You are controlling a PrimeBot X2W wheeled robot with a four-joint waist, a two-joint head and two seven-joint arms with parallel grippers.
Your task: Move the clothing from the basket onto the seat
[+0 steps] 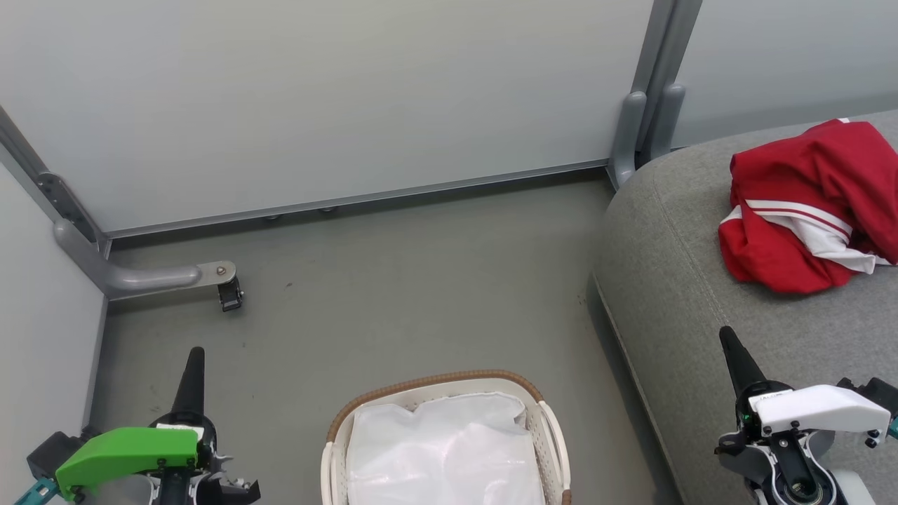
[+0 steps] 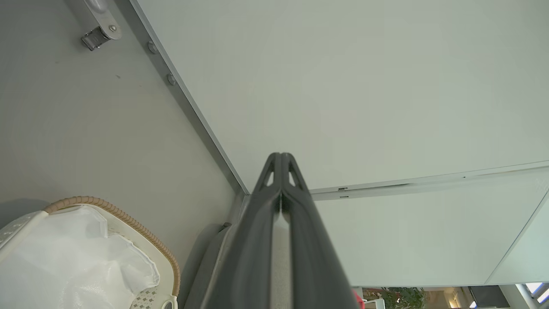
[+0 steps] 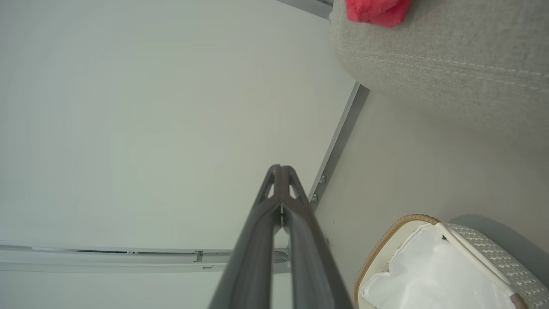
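The red clothing (image 1: 814,203) with white striped trim lies in a heap on the grey seat (image 1: 666,280) at the right; a red corner of the clothing (image 3: 377,10) shows on the seat (image 3: 450,64) in the right wrist view. The white basket (image 1: 544,428) with a brown woven rim stands on the floor at the bottom centre, holding only its white liner (image 1: 442,449). My left gripper (image 1: 195,354) is shut at the lower left, empty, left of the basket (image 2: 146,240). My right gripper (image 1: 726,337) is shut and empty over the seat's front edge, below the clothing.
Pale partition panels (image 1: 316,91) close off the back and left, with grey metal posts (image 1: 649,105) beside the seat's corner. A grey bracket with a small castor (image 1: 228,291) juts onto the grey floor (image 1: 393,301) at the left.
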